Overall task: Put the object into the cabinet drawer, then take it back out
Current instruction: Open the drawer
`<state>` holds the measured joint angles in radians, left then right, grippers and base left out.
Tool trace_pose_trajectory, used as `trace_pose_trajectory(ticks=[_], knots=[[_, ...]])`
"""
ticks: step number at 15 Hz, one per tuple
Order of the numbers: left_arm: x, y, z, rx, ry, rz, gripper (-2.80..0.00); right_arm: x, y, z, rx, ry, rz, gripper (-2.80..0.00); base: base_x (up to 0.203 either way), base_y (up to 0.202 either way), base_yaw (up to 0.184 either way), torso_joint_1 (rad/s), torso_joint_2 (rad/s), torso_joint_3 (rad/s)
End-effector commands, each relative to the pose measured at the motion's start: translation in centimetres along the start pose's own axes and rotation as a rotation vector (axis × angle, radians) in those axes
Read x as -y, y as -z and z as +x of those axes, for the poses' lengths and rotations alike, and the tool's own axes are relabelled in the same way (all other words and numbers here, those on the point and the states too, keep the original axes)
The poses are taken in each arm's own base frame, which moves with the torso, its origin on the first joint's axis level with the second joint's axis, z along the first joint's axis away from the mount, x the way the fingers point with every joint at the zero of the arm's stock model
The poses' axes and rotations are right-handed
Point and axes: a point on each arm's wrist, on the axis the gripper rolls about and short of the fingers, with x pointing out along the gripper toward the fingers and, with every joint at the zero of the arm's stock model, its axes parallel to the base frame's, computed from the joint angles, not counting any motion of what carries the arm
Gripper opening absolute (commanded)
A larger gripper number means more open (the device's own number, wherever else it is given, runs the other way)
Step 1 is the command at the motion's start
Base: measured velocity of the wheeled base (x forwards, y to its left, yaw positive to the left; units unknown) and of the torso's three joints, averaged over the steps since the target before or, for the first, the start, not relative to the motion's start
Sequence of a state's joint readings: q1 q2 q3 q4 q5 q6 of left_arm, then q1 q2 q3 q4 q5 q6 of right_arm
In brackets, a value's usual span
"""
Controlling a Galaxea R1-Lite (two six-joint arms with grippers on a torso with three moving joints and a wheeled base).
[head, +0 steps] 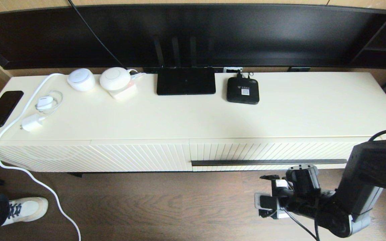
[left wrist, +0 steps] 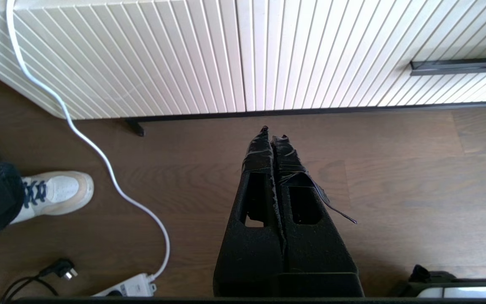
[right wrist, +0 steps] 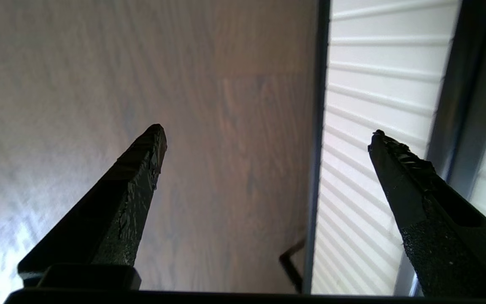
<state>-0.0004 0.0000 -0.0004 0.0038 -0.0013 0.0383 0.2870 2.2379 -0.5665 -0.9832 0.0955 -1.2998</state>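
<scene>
The black organiser box is not in any view. The cabinet drawer (head: 266,152) is closed, its long dark handle bar (head: 268,162) running across the ribbed cream front. My right gripper (head: 260,192) hangs over the wood floor just in front of and below the bar's right half, turned sideways. In the right wrist view the right gripper (right wrist: 267,131) is open and empty, one finger (right wrist: 411,177) in front of the ribbed front (right wrist: 365,126) beside the handle bar (right wrist: 471,84). My left gripper (left wrist: 273,134) is shut on nothing above the floor, short of the cabinet base.
On the cabinet top sit a flat black router (head: 186,81), a small black device (head: 243,90), two white round units (head: 81,79), a charger (head: 32,122) and a phone (head: 2,108). A white cable (head: 28,172) trails to the floor. A person's shoe (head: 25,209) stands at left.
</scene>
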Motion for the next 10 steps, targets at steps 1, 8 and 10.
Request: trace_pose_trajectory(ticks=[1,8,10], knots=[[0.0,0.0,0.0,-0.003,0.0,0.0,-2.8,0.0,0.0,-0.5,0.004,0.004,-0.006,0.0,0.0,0.0,0.0,0.0,0.0,0.0],[0.0,0.0,0.0,-0.001,0.0,0.0,-2.8,3.2,-1.1,-2.0,0.044,0.125,-0.024,0.0,0.0,0.0,0.0,0.0,0.0,0.0],[0.0,0.0,0.0,0.0,0.0,0.0,-2.8,3.5,-1.1,-1.1,0.044,0.132,-0.026,0.0,0.0,0.0,0.0,0.0,0.0,0.0]])
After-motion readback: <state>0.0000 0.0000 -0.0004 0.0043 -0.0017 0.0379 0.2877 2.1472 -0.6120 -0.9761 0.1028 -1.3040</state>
